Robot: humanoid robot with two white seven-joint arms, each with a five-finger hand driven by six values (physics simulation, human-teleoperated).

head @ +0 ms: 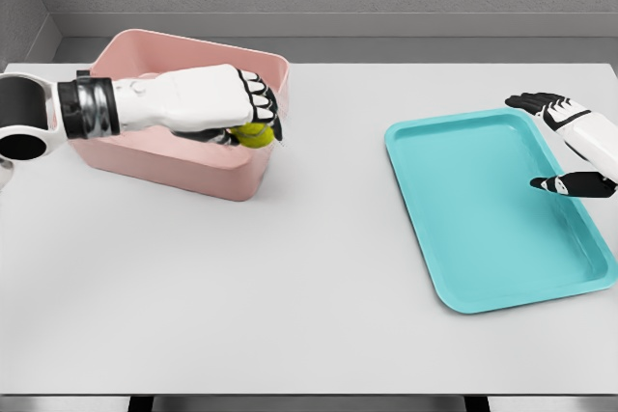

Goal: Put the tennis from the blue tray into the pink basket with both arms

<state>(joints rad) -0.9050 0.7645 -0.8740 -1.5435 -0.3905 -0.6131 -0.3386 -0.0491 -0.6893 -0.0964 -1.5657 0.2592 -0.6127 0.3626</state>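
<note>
Working from your near edge, note the white table, then the blue tray at right with your right hand over its far rim, fingers loose, gripping nothing. Farther left, your left hand grasps the ball over the pink basket.

I can read no writing, label, brand, number or sign anywhere before me: the pink basket, the blue tray, the tennis ball and the table all show plain, unmarked surfaces.
</note>
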